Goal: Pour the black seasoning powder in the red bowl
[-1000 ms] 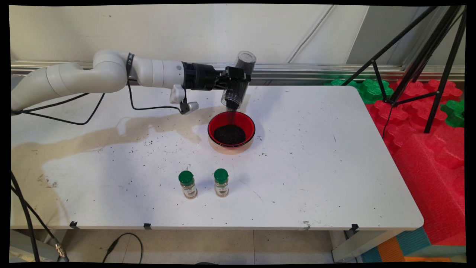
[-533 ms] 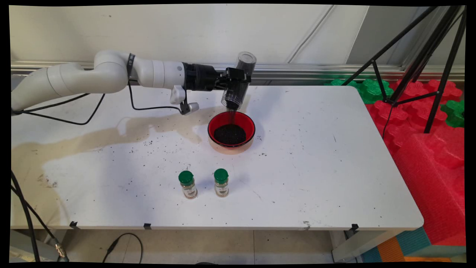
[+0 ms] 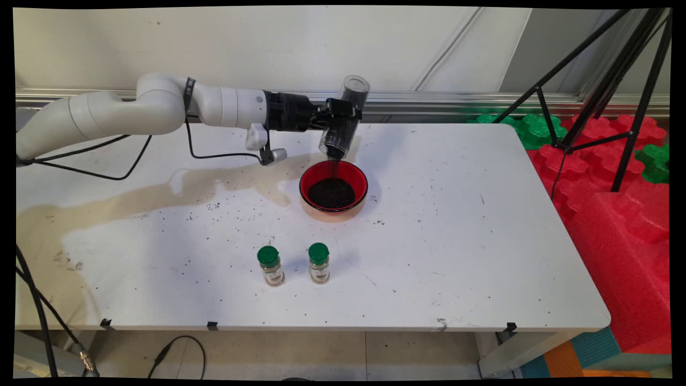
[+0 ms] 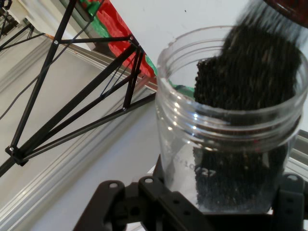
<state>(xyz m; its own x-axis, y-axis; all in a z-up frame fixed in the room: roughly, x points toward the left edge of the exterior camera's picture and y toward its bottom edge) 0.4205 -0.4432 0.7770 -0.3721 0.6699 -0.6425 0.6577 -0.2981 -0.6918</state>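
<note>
My gripper (image 3: 343,115) is shut on a clear plastic jar (image 3: 343,120), held tipped mouth-down over a red bowl (image 3: 360,179) in the middle of the table. A thin stream of dark grains falls from the jar's mouth into the bowl, where a black heap (image 3: 331,193) lies. Seen from the hand, the clear plastic jar (image 4: 231,125) fills the right side, with dark grains (image 4: 250,77) sliding toward its threaded mouth, and the gripper (image 4: 211,204) clamps its middle.
Two small spice jars with green lids (image 3: 270,265) (image 3: 319,262) stand side by side near the table's front. Loose dark grains are scattered on the white table (image 3: 455,241). A black tripod (image 3: 605,91) and red and green foam blocks (image 3: 616,177) stand off the right edge.
The arm and the tipped jar have hardly moved. Grains keep pouring into the bowl.
</note>
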